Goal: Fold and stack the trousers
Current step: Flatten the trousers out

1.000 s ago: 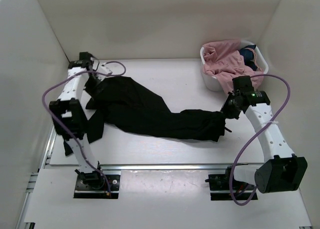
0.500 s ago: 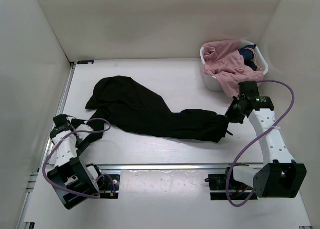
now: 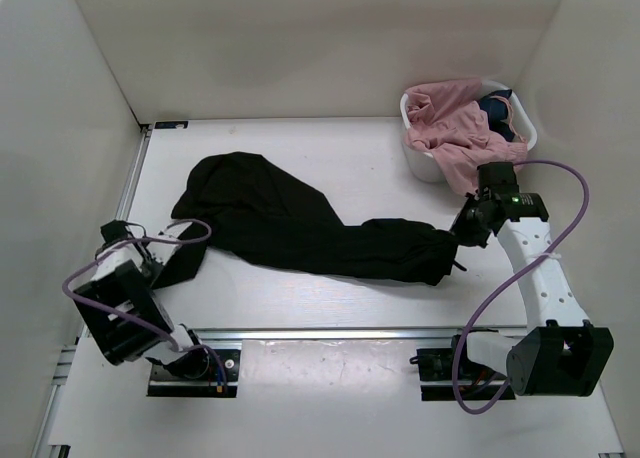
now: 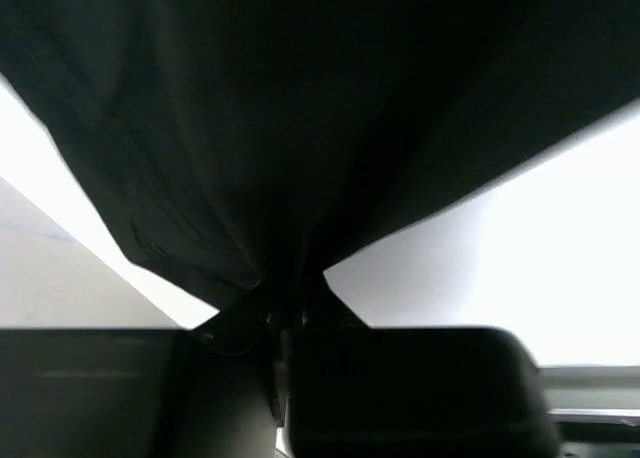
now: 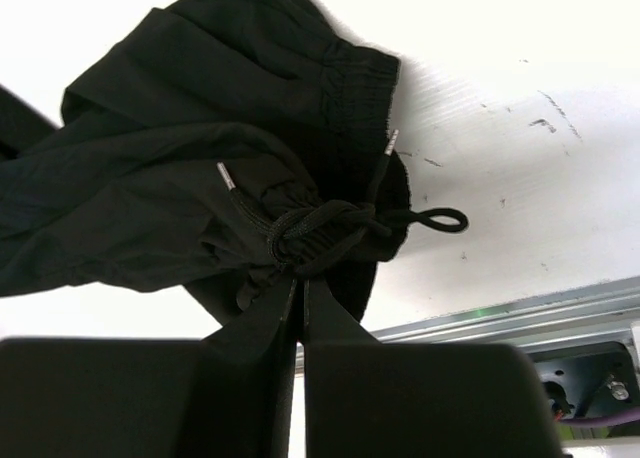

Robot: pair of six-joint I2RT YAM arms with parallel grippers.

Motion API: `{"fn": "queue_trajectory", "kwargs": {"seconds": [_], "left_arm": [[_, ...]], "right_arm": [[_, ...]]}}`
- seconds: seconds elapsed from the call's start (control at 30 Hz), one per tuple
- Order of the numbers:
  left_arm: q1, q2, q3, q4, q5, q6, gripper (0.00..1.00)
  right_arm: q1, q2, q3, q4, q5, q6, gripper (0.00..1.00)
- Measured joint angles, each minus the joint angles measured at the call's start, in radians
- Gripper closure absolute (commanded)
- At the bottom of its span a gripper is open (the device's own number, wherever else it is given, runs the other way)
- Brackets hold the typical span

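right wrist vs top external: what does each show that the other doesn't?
Right wrist only: the drawstring knot, its loop and metal tips, and the right gripper shut on the waistband. Top only: the basket of pink clothes, and the left gripper holding a leg end. Both: the black trousers on the table.

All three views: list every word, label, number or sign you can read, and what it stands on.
None can be read. The black trousers show no tag or print, the white basket is unmarked, and the right arm carries a green light and small white print too tiny to read.
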Motion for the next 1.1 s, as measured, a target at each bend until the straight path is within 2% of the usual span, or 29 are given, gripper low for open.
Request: {"fn": "queue_trajectory", "kwargs": {"seconds": [0.1,0.2,0.43,0.6,0.83,1.0,1.1], "left_arm": [[0.046,0.063,0.061,-0.008,-0.01,-0.014,0.86],[0.105,0.077,0.179,-0.111,0.003,0.01,0.86],[0.181,0.103,0.747,-0.365,0.127,0.084,0.86],[0.13,0.283,1.019,-0.528,0.174,0.07,0.86],[0.0,0.615,1.059,-0.634,0.126,-0.006,0.86],[-0.086,0.653,1.085,-0.628,0.11,-0.072,0.86],[-0.121,0.692,1.164,-0.606,0.098,-0.126,0.73]], "right_arm": [[-0.005,0.0,0.014,-0.016,0.031,0.001,1.0],[-0.039,-0.002,0.067,-0.052,0.085,0.008,1.0],[-0.214,-0.094,0.213,-0.137,0.253,0.015,1.0],[-0.225,-0.132,0.165,-0.156,0.265,0.01,1.0],[-0.228,-0.097,0.026,-0.159,0.251,0.0,1.0],[-0.236,-0.086,0.026,-0.133,0.257,-0.021,1.0],[-0.236,-0.045,0.023,-0.102,0.257,-0.033,1.0]]}}
